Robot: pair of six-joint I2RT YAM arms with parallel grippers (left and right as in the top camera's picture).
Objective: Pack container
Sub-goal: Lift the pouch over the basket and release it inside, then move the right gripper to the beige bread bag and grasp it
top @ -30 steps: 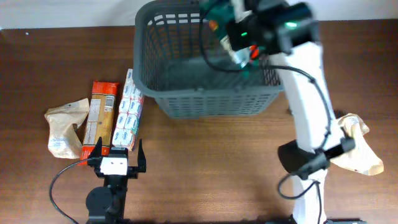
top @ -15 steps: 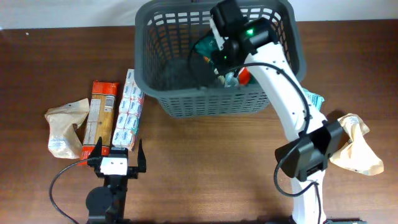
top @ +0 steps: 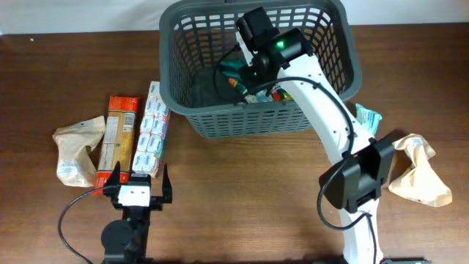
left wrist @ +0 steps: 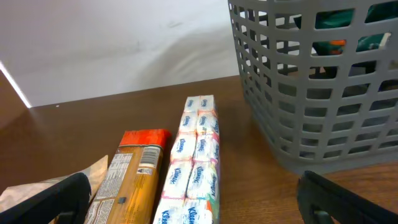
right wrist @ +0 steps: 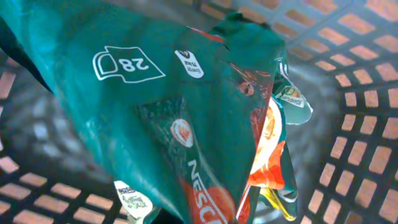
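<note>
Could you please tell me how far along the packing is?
Done: nothing clearly settled in the container yet. In hand: the right gripper holds a green pouch inside it. Left: tissue pack, orange box, two brown paper bags and a teal packet on the table; the left gripper sits open.

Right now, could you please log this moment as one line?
right gripper: shut on green pouch, inside container | left gripper: open, by tissue pack

You can read "28" inside a white mug outline on the teal bag [right wrist: 155, 124], "Nesc" in white lower down it, print on the tissue packs [left wrist: 196, 155] too blurred for you to read
</note>
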